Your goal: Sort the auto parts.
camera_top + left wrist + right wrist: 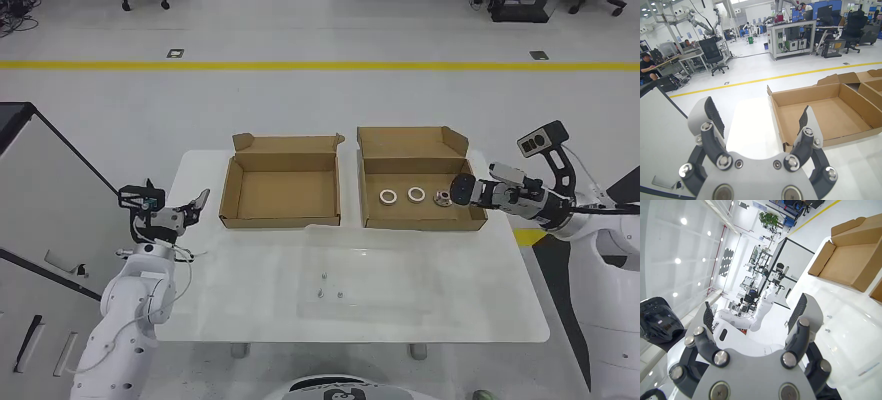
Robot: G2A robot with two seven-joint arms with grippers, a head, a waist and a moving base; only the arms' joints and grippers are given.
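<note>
Two open cardboard boxes stand side by side at the back of the white table. The left box (280, 195) holds nothing. In the right box (415, 168) lie two white rings (389, 196) (415, 194) and a dark metal part (440, 196). Three small bolts (320, 293) (340, 294) rest in a clear tray (375, 310) at the table's middle. My right gripper (462, 189) (754, 298) hovers open and empty at the right box's right side. My left gripper (190, 205) (758, 103) is open and empty by the table's left edge, facing the left box (829, 113).
A white cabinet with dark edges (40, 190) stands left of the table, close to my left arm. The right wrist view shows the left box (848, 262), the bolts (829, 316) and the clear tray (848, 351). The clear tray lies in front of both boxes.
</note>
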